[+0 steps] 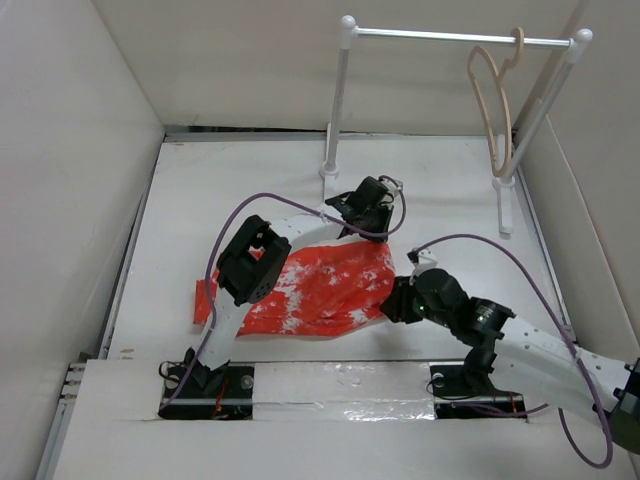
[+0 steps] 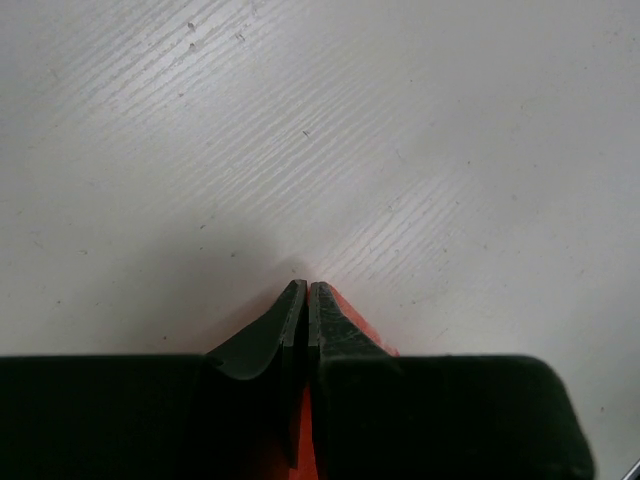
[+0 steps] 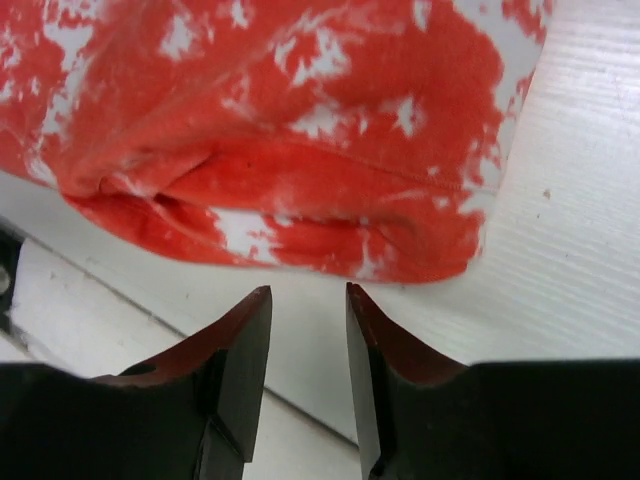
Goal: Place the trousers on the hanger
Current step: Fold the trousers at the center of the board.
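Observation:
The trousers (image 1: 320, 290), bright orange-red with white blotches, lie bunched on the white table between the two arms. My left gripper (image 1: 352, 225) is at their far right corner. In the left wrist view its jaws (image 2: 306, 288) are shut, with a sliver of the orange cloth (image 2: 357, 327) pinched between them. My right gripper (image 1: 390, 300) is at the near right edge of the trousers. In the right wrist view it (image 3: 308, 290) stands open, just short of the folded cloth (image 3: 300, 130), with only table between the fingers. The pale hanger (image 1: 492, 105) hangs from the rail at the back right.
A white two-post rail stand (image 1: 440, 37) stands at the back of the table. White walls (image 1: 70, 180) close in the left, back and right sides. Purple cables (image 1: 245, 205) loop over both arms. A raised front ledge (image 3: 90, 330) runs close to the right gripper.

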`<state>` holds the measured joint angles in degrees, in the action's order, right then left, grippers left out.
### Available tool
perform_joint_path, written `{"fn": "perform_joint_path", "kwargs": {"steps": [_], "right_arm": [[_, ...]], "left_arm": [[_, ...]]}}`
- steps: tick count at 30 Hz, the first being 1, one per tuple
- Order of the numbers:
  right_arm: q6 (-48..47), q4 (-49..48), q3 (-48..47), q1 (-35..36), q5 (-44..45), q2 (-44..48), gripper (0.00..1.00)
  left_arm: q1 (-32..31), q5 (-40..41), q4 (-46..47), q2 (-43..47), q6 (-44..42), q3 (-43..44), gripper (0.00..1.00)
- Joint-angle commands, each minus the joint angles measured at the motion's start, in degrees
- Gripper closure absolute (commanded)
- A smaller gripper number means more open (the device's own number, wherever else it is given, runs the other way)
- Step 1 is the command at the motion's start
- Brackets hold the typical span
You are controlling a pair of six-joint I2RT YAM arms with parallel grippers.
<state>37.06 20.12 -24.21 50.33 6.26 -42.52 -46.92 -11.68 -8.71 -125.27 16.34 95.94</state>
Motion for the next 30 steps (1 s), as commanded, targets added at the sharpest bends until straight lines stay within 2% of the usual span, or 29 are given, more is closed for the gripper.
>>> {"fn": "perform_joint_path", "kwargs": {"steps": [1, 4, 7, 12, 18, 21, 22, 24, 25, 26, 29, 30], "right_arm": [[-1.7, -8.3, -2.0, 0.3, 2.1, -4.7, 0.5], [-2.4, -9.1, -3.5, 1.4, 3.8, -8.9, 0.49], [-3.0, -9.5, -4.3, 1.4, 4.9, -11.4, 0.42], [-2.6, -7.2, -6.1, 1.4, 9.3, -15.5, 0.42], [-1.5, -10.3, -6.3, 1.4, 11.0, -18.6, 0.43], [-0.8, -10.5, -6.3, 1.4, 12.5, -20.1, 0.55], [-0.7, -10.5, -6.2, 1.4, 12.9, -20.4, 0.66], [-0.3, -10.3, -6.2, 1.4, 13.2, -20.5, 0.75], [0.0, -10.3, -5.9, 1.4, 13.2, -20.0, 0.86], [0.3, -10.9, -4.9, 1.4, 13.0, -19.5, 0.91], [0.8, -10.2, -3.9, 1.4, 14.0, -17.8, 1.0], [0.9, -9.8, -3.6, 1.4, 14.2, -17.3, 1.0]], "left_arm": [[-0.5, 0.6, 1.9, 3.8, -0.5, -1.5, 1.0], [-0.5, 0.8, 1.2, 3.8, -0.7, -1.3, 1.0], [-0.5, 0.6, 1.7, 4.0, -0.7, -1.8, 1.0], [-0.5, 0.3, 2.0, 4.1, -0.7, -2.4, 1.0], [-0.5, 0.2, 1.9, 4.2, -0.8, -2.5, 1.0], [-0.5, 0.6, 1.1, 4.1, -1.1, -1.7, 1.0], [-0.5, 0.7, 1.5, 4.2, -1.1, -2.0, 1.0], [-0.5, 0.5, 1.7, 4.2, -1.1, -2.1, 1.0], [-0.5, 0.5, 1.3, 4.0, -1.1, -1.9, 1.0], [-0.5, 0.6, 1.1, 3.9, -1.2, -1.4, 1.0], [-0.5, 0.8, 1.2, 3.8, -1.2, -1.3, 1.0], [-0.5, 0.5, 1.1, 3.7, -1.2, -1.0, 1.0]]}}
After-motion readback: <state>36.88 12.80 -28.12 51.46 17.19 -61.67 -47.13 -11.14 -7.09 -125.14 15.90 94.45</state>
